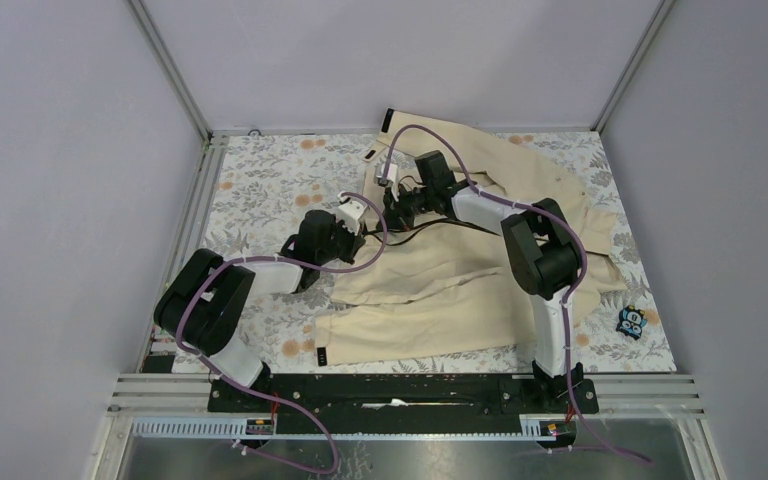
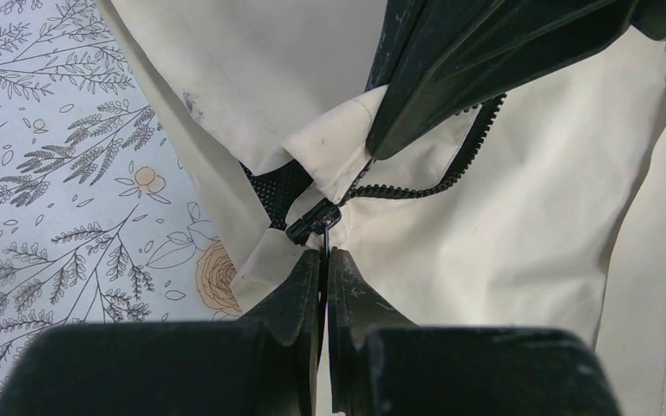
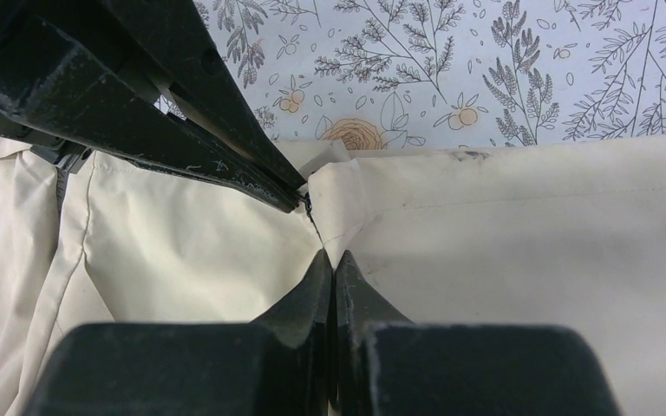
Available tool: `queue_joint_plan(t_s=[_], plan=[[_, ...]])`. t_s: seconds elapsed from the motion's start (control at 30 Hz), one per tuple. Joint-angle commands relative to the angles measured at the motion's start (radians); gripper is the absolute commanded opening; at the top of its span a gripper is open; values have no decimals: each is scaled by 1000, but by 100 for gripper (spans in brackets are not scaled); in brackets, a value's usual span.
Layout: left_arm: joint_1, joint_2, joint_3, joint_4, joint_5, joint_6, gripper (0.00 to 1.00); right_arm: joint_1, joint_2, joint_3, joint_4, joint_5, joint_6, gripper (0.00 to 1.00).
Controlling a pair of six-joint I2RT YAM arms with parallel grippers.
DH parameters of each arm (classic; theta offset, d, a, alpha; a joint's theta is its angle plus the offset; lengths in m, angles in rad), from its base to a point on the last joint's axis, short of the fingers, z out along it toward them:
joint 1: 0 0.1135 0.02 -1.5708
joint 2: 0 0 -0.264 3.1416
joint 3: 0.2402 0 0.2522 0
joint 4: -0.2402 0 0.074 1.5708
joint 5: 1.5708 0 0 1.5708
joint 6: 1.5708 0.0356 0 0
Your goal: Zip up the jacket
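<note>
The cream-beige jacket [image 1: 480,260] lies spread over the middle and right of the table. In the left wrist view its dark zipper [image 2: 425,186] runs open to the right of the slider [image 2: 312,221], with dark mesh lining [image 2: 279,184] showing beside it. My left gripper [image 2: 324,257] is shut on the zipper pull just below the slider; it also shows in the top view [image 1: 348,222]. My right gripper [image 3: 334,260] is shut on a fold of jacket fabric at the hem beside the zipper, close to the left gripper's fingers [image 3: 182,130]. It shows in the top view [image 1: 397,203] too.
The table has a floral cloth [image 1: 260,190]. A small blue object [image 1: 632,320] lies at the right edge near the jacket. A jacket sleeve with a black cuff tab [image 1: 321,353] reaches toward the near rail [image 1: 410,385]. Grey walls and metal posts enclose the table.
</note>
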Motion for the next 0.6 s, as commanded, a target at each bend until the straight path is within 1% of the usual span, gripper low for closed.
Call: queue_joint_plan(t_s=[0.0,0.57], plan=[[-3,-5,31,40,31,16,0,28,11,50,-9,-35,-8,0],[-3,-5,30,42,46,23,0,39,28,72,-7,-10,12,0]])
